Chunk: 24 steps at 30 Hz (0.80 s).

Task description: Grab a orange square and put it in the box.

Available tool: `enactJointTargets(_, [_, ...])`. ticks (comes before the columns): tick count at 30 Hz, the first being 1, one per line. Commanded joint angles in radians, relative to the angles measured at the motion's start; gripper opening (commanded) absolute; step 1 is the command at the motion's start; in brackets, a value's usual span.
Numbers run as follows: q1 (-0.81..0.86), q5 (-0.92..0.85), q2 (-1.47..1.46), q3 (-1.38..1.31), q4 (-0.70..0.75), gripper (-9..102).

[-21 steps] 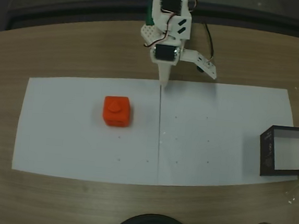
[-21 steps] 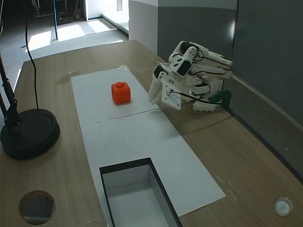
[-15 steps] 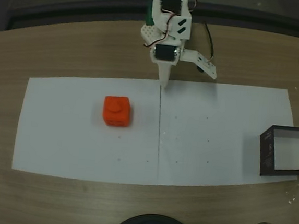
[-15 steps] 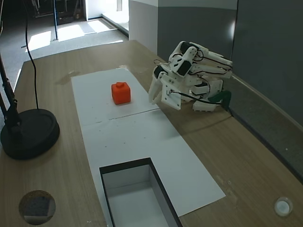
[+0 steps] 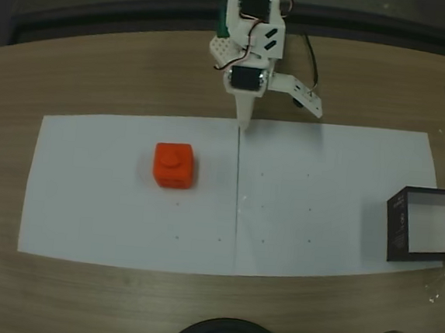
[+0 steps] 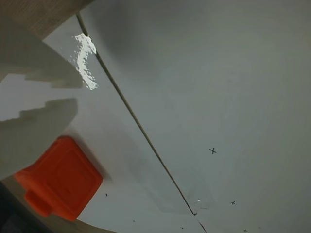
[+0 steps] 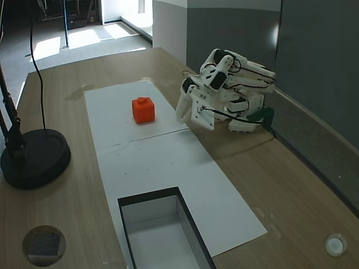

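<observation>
Orange square (image 5: 174, 165) sitting on the white paper (image 5: 321, 198), left half in a fixed view, stud up, well apart from everything. Gripper (image 5: 277, 117) folded low at the paper's far edge by the centre seam, fingers shut, nothing between them, tips down at the seam. Box (image 5: 427, 226) far off at the right edge, pale inside showing. Block in the wrist view (image 6: 60, 178) lower left, beside a pale finger (image 6: 34, 131).

White printed arm (image 5: 249, 40), black servos, black cable.
</observation>
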Motion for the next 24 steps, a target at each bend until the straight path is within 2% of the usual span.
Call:
enactJointTargets(1, [-0.002,0.009,0.021,-0.058,0.020,0])
enactJointTargets(14, [-0.035,0.006,0.023,-0.051,-0.018,0])
enactJointTargets(17, [-0.002,0.006,0.023,-0.023,-0.120,9])
enactJointTargets(22, [0.221,-0.034,0.021,-0.064,-0.227,33])
enactJointTargets(24, [0.296,-0.066,0.021,-0.126,-0.241,34])
